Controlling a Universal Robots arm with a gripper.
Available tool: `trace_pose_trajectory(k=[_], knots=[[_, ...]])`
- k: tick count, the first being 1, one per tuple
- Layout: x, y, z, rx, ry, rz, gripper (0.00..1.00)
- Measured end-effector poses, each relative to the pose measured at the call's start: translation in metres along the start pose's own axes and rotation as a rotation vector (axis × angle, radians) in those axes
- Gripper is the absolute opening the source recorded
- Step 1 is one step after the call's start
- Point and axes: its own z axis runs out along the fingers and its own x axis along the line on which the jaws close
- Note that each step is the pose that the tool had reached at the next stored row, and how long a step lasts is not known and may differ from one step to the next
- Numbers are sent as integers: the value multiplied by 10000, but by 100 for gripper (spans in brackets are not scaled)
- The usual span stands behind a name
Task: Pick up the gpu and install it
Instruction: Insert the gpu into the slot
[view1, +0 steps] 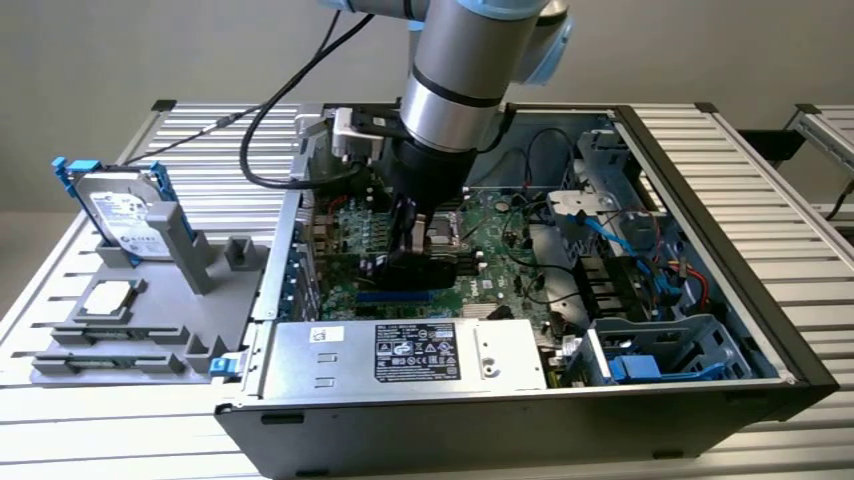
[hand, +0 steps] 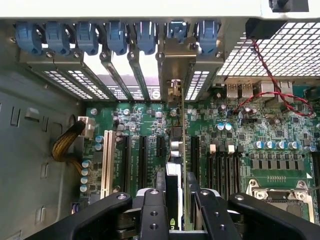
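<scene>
Tool (hand: 174, 202): I see it pinching the thin green gpu card (hand: 176, 145), edge-down.
Clearance: black slots (hand: 142, 160) close either side.

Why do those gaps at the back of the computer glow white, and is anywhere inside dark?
Wrist view: outside light through the gaps burns out to white, and the card in front of them stays dull by contrast. Exterior view: soft, even light; the arm shades the green board under it.
</scene>
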Motion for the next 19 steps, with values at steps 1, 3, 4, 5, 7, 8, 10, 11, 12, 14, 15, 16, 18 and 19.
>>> trace_pose_trajectory(k=[1, 3, 4, 5, 7, 8, 10, 11, 12, 14, 15, 16, 18, 19], knots=[[0, 0, 5, -4, -8, -6, 27], [0, 0, 12, -15, -23, -17, 27], [0, -1, 16, -18, -38, -21, 27], [-1, 0, 19, -21, -52, -24, 27], [-1, 0, 27, -23, -75, -31, 27], [-1, 0, 31, -23, -89, -35, 27], [-1, 3, 40, -24, -121, -42, 27], [-2, 3, 45, -24, -141, -47, 27], [-2, 4, 49, -25, -162, -54, 27], [-2, 6, 55, -28, -203, -64, 27], [-2, 7, 58, -28, -221, -68, 27], [-2, 9, 60, -28, -234, -70, 27], [-3, 13, 66, -29, -251, -73, 27], [-2, 14, 69, -29, -255, -75, 27]])
